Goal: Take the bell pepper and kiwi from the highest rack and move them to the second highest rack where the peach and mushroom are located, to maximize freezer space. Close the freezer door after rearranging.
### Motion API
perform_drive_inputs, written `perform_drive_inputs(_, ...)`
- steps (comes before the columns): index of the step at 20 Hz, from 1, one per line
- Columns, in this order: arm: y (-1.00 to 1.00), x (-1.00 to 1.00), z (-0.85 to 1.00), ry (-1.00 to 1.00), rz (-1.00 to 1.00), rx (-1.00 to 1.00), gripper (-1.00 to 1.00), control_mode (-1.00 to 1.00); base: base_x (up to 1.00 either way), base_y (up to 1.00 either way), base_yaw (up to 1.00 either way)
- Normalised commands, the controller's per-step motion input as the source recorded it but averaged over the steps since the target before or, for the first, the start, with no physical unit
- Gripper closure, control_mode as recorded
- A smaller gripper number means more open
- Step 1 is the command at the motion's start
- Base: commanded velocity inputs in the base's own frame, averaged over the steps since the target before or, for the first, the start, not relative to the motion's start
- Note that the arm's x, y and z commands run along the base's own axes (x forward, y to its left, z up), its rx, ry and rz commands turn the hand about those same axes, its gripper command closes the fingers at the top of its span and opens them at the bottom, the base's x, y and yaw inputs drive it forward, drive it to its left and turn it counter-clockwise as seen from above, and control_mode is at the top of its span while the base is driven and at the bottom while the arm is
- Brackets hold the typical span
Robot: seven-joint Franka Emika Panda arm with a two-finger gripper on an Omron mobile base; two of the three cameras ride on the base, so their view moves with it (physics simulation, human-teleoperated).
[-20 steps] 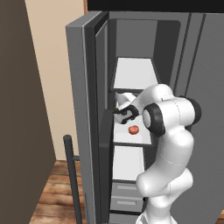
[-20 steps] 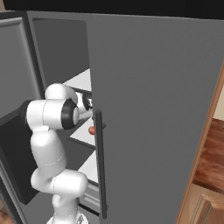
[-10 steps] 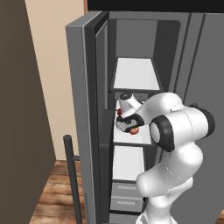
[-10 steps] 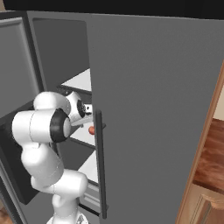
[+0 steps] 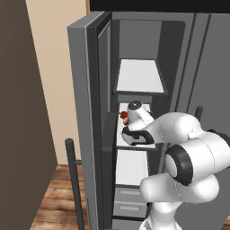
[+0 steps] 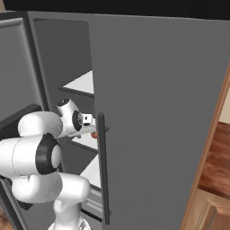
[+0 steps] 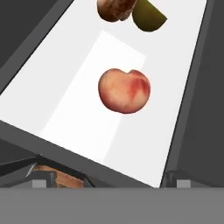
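Your white shelf (image 7: 65,87) is flat, smooth; arm bent into the freezer (image 5: 134,54); tool (image 5: 125,117) wide open, empty; round peach (image 7: 124,90) below.

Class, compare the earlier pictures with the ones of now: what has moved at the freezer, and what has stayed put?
The arm has swung: its elbow now sits lower and nearer the cameras, and the hand has turned over the rack. The gripper is open and holds nothing. The peach lies on the white rack, as before. The freezer door stays open, and the upper rack is unchanged.
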Motion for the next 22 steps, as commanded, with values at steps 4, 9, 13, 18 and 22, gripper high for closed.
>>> perform_drive_inputs(4,0.0,-0.78,0.28,0.0,0.0,0.12,-1.0,-1.0,0.0,0.0,0.0)
perform_drive_inputs(9,0.0,-0.8,0.39,0.0,0.0,0.12,-1.0,-1.0,0.0,0.0,0.0)
perform_drive_inputs(13,0.0,-0.8,0.43,0.0,0.0,0.07,-1.0,-1.0,0.0,0.0,0.0)
perform_drive_inputs(18,0.0,-0.78,0.46,0.0,0.0,0.04,-1.0,-1.0,0.0,0.0,0.0)
perform_drive_inputs(22,0.0,-0.77,0.42,0.0,0.0,0.0,-1.0,-1.0,0.0,0.0,0.0)
